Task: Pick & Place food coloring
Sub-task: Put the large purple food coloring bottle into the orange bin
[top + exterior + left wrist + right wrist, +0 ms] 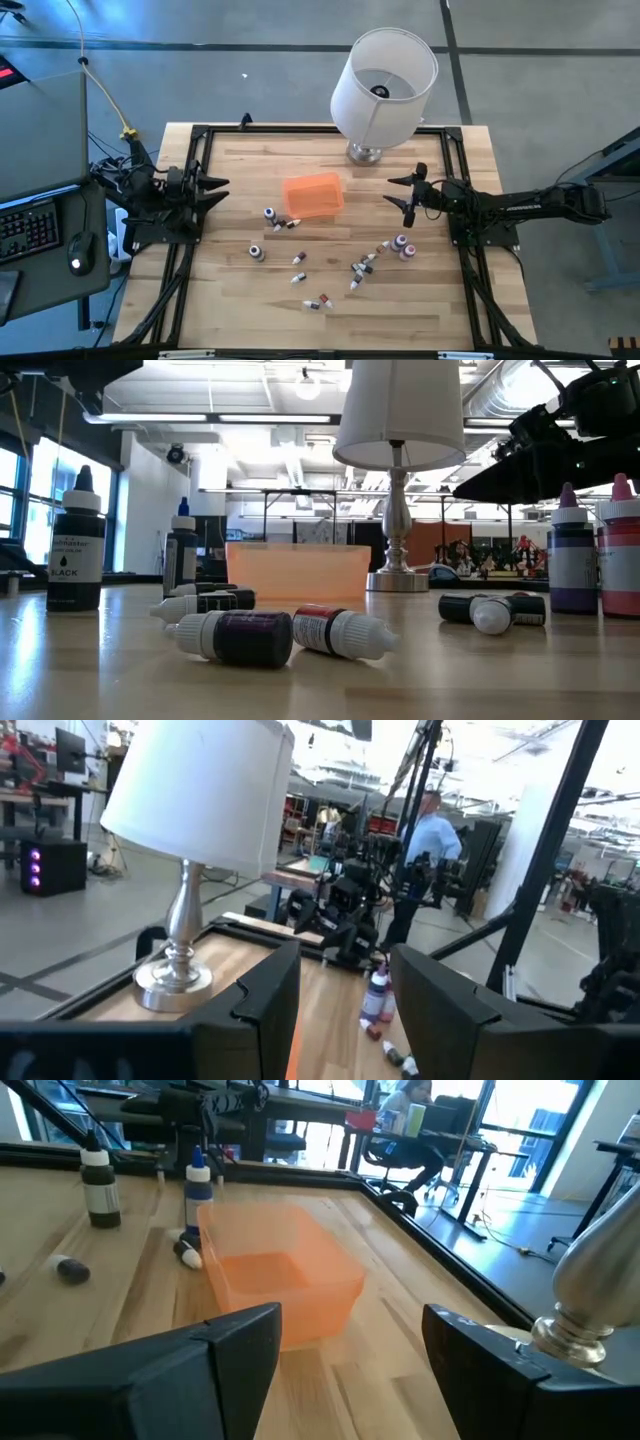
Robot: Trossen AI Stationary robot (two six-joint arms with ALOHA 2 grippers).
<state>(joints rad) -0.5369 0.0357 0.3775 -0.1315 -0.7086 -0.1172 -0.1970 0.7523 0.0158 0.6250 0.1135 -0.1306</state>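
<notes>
Low view: food coloring lying crosswise.

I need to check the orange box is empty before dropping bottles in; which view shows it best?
Right wrist view: the orange box sits large in the frame, its open inside visibly empty. High view shows it small; low view only its side wall; left wrist view barely shows it.

From my seat I've got a wooden table with a white-shaded lamp on a silver base standing at the far edge. An orange box sits just in front of it, open top. Off to the left there's a keyboard and mouse. A person stands in the room behind.
</notes>
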